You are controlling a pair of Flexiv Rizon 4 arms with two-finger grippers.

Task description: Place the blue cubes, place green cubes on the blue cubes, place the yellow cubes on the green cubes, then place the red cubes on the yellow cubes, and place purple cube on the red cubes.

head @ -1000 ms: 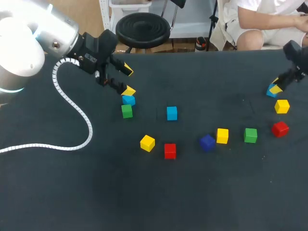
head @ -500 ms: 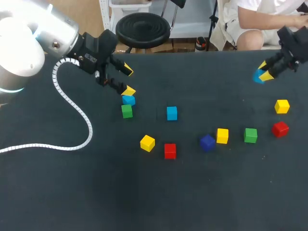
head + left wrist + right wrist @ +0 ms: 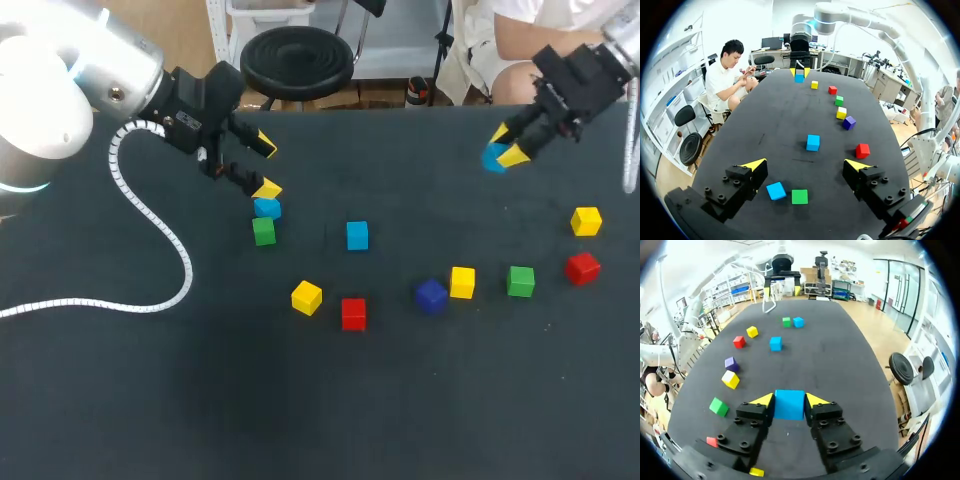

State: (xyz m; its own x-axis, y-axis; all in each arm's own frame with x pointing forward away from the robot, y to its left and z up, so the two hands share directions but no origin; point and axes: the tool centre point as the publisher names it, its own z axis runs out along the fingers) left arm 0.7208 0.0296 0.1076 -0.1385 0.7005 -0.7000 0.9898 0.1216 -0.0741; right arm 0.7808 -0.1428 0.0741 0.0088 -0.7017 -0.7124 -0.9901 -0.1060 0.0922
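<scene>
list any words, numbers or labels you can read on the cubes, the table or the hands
No text can be read in any view.
Blue cube in the right hand: plain faces, as on every other cube.
Table: plain dark surface, no print.
Left hand: no readable marking.

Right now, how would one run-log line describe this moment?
right pincer: shut on blue cube | left pincer: open, above second blue cube beside green cube | stacks: none yet
</scene>
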